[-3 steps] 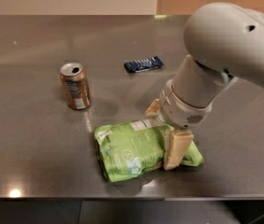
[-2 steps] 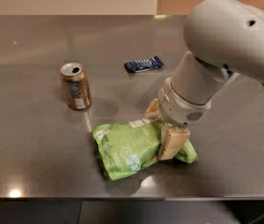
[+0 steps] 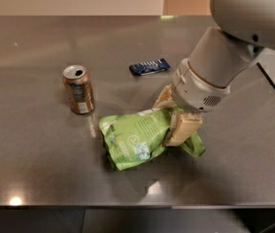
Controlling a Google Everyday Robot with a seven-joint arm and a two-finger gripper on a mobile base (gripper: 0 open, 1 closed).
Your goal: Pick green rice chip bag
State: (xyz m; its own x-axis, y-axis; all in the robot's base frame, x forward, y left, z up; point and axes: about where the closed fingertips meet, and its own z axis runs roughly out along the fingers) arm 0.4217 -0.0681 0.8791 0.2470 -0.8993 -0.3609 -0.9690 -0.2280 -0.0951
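The green rice chip bag [image 3: 134,139], lime green with white print, is held just above the front middle of the grey metal table [image 3: 35,159]. My gripper [image 3: 174,115] comes down from the upper right and is shut on the bag's right end. One tan finger [image 3: 183,129] presses the front of the bag, the other finger [image 3: 163,97] is behind it. The bag is creased and tilted, with its right end raised and its left end low by the table.
A brown drink can [image 3: 78,89] stands upright to the left of the bag. A small dark blue wrapper [image 3: 149,66] lies flat behind the bag. The table's front edge [image 3: 127,206] runs just below the bag. My large white arm [image 3: 234,38] fills the upper right.
The fingers have closed in on the bag's right end and the bag has crumpled and tipped up on that side. The can and the wrapper have not moved.
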